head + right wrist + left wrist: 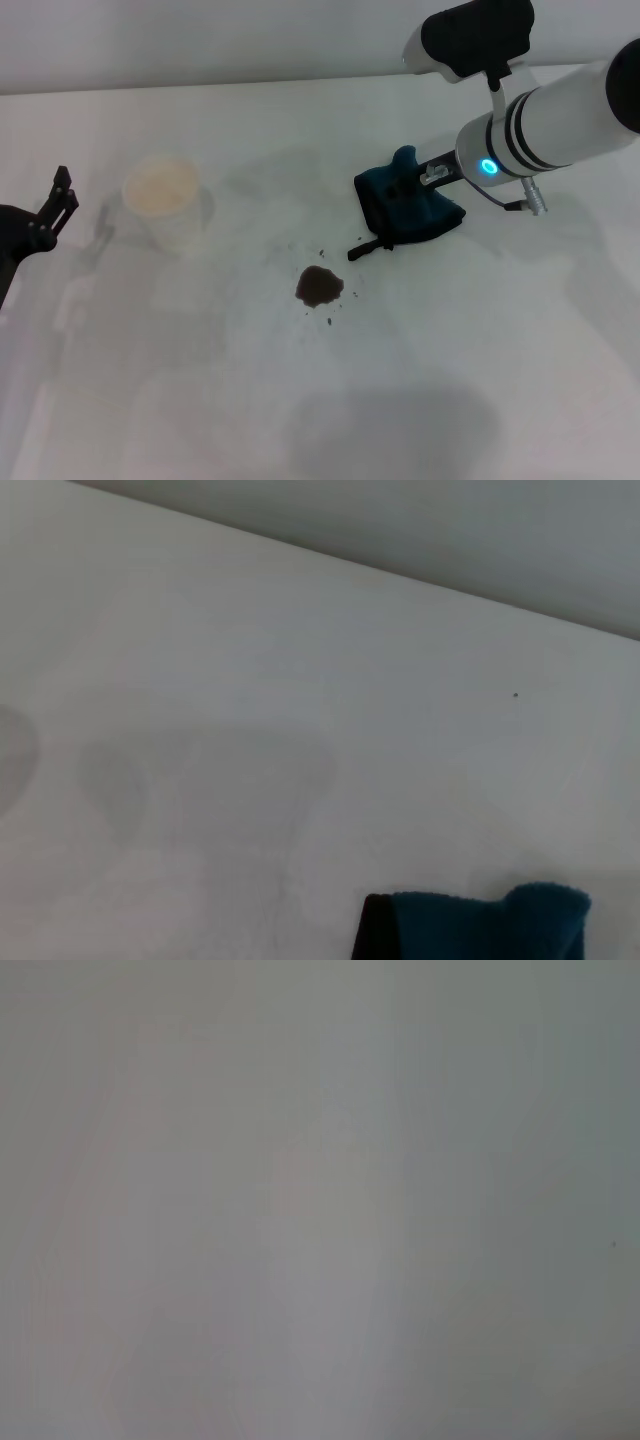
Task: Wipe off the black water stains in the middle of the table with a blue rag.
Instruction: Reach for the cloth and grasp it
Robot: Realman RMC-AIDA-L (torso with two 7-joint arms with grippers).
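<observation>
The black water stains are a small dark blotch with specks on the white table, near its middle. The blue rag lies bunched on the table just behind and to the right of the stains, its black loop tag pointing toward them. My right gripper reaches in from the right and is closing on a raised fold of the rag. The rag's top edge also shows in the right wrist view. My left gripper is open and parked at the far left, above the table.
A white paper cup stands on the table to the left of the stains, between them and my left gripper. The left wrist view shows only plain table surface.
</observation>
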